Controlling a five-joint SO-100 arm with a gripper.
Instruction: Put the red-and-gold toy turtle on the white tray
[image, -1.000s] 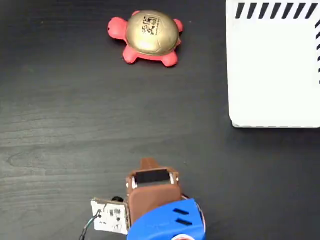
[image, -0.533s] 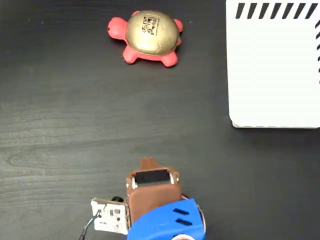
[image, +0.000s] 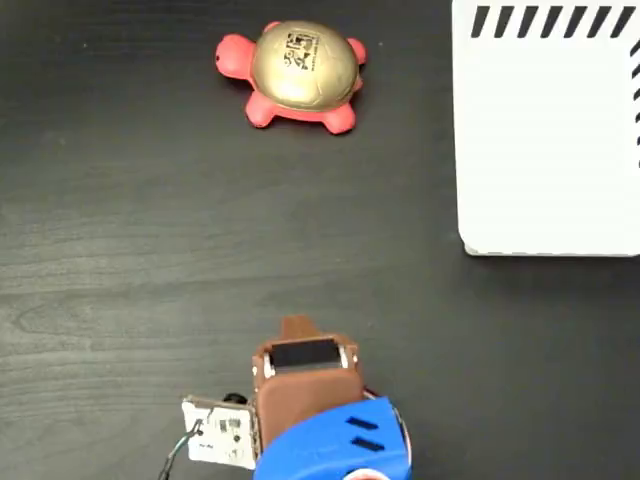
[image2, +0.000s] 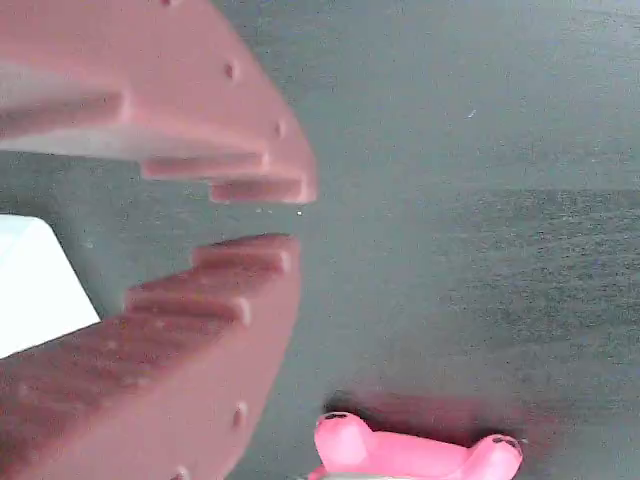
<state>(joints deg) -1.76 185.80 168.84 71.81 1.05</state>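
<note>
Dark table (image: 120, 250); red-and-gold toy turtle (image: 295, 75) seemingly untouched.

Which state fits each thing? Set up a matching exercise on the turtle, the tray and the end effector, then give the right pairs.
Things:
1. turtle
2. tray
3. end effector

States:
A. white, striped edge, nothing on it in the part that shows
B. holds nothing, a small gap between its fingertips
C. lies on the dark table, clear of the tray

Pairs: 1-C, 2-A, 3-B
</note>
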